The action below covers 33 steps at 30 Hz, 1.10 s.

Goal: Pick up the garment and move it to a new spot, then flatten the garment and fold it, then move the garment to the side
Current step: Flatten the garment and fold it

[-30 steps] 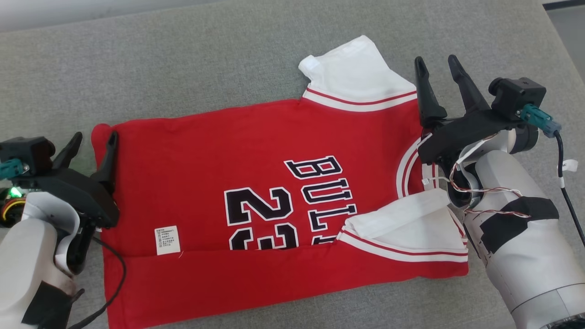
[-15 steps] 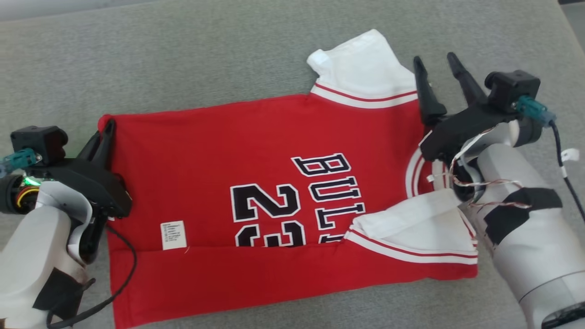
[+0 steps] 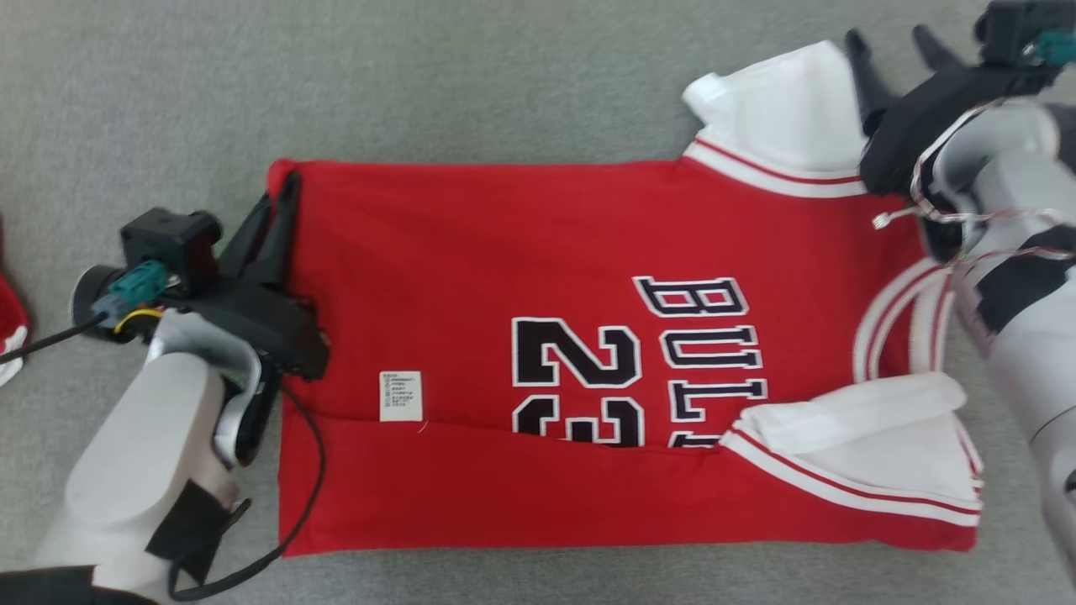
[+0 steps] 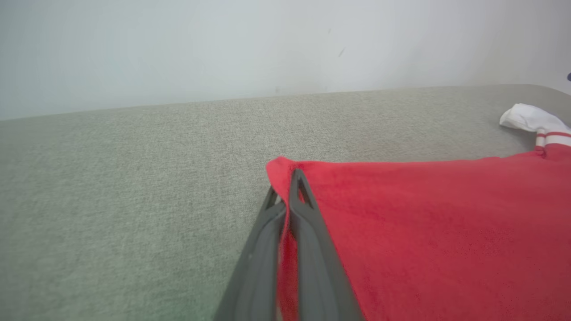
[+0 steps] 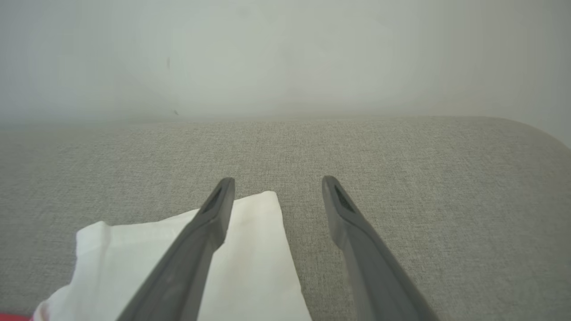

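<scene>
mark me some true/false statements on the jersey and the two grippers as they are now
1. The left gripper is shut on the red jersey at its far left corner. True.
2. The right gripper is clamped on the white sleeve. False: its jaws stand open, with one finger over the sleeve.
3. The jersey's near edge is folded up over the bottom of the number. True.
4. The white label sits on a sleeve. False: it is on the red body, just above the fold.

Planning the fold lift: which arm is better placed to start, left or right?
Left. The left pincer is shut on the jersey's far corner, cloth between its fingers. The right pincer is open at the white sleeve's edge, gripping nothing.
</scene>
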Available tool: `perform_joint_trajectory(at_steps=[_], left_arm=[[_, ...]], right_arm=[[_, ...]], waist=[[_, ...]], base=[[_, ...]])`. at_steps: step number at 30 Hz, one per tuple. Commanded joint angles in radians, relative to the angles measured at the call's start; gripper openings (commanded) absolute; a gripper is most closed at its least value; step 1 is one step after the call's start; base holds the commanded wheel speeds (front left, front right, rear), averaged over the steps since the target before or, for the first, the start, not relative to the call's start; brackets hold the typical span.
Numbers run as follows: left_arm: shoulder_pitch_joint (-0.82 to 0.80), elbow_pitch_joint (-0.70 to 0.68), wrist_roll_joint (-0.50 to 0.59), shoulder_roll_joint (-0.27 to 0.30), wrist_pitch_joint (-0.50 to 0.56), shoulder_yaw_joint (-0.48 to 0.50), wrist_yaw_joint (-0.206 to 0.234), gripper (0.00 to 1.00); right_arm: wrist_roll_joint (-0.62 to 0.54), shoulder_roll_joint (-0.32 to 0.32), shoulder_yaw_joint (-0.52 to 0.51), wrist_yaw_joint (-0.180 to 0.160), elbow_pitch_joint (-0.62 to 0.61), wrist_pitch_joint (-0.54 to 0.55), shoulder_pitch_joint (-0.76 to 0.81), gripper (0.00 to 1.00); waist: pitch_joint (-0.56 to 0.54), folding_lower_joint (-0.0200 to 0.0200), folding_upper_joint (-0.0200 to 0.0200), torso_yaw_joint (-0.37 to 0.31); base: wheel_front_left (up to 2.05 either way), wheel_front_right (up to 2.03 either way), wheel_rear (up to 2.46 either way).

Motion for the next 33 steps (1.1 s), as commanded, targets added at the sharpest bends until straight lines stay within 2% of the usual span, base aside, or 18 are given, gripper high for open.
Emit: perform_joint_trajectory(at_steps=[1,11,12,13,14,15,25,33], left_arm=[[-0.023,-0.014,0.014,-0.016,-0.010,-0.010,0.008,0.00],[-0.058,-0.034,0.033,-0.041,-0.027,-0.031,0.014,0.00],[-0.059,-0.033,0.033,-0.042,-0.030,-0.032,0.013,0.00],[-0.062,-0.031,0.033,-0.042,-0.032,-0.033,0.013,0.00],[-0.063,-0.029,0.034,-0.042,-0.033,-0.034,0.012,0.00],[-0.064,-0.029,0.031,-0.042,-0.037,-0.032,0.012,0.00],[-0.020,-0.006,0.012,-0.011,-0.054,-0.010,0.026,0.00],[0.039,-0.011,-0.009,0.017,-0.050,0.001,0.038,0.00]], right_arm=[[-0.003,-0.012,0.007,0.000,0.032,0.024,-0.039,1.00],[-0.002,-0.010,0.003,0.000,0.123,0.130,-0.133,1.00],[-0.008,-0.012,0.008,0.000,0.129,0.142,-0.132,0.93],[-0.011,-0.011,0.010,0.000,0.133,0.150,-0.128,0.43],[-0.012,-0.011,0.009,0.000,0.136,0.150,-0.128,0.34],[-0.017,-0.015,0.009,0.000,0.139,0.146,-0.133,0.00],[-0.042,-0.002,0.015,0.000,0.134,0.003,-0.147,0.00],[0.054,0.000,0.061,0.000,-0.001,-0.111,-0.013,0.00]], waist=[[0.061,0.0000,-0.0001,0.059],[0.121,0.0000,-0.0001,0.094],[0.123,0.0000,-0.0001,0.094],[0.125,0.0000,-0.0001,0.094],[0.127,0.0000,-0.0001,0.093],[0.128,0.0000,-0.0001,0.092],[0.066,0.0000,-0.0001,0.040],[-0.009,0.0000,-0.0001,-0.025]], base=[[0.00,0.00,0.00],[0.00,0.00,0.00],[0.00,0.00,0.00],[0.00,0.00,0.00],[0.00,0.00,0.00],[0.00,0.00,0.00],[0.00,0.00,0.00],[0.00,0.00,0.00]])
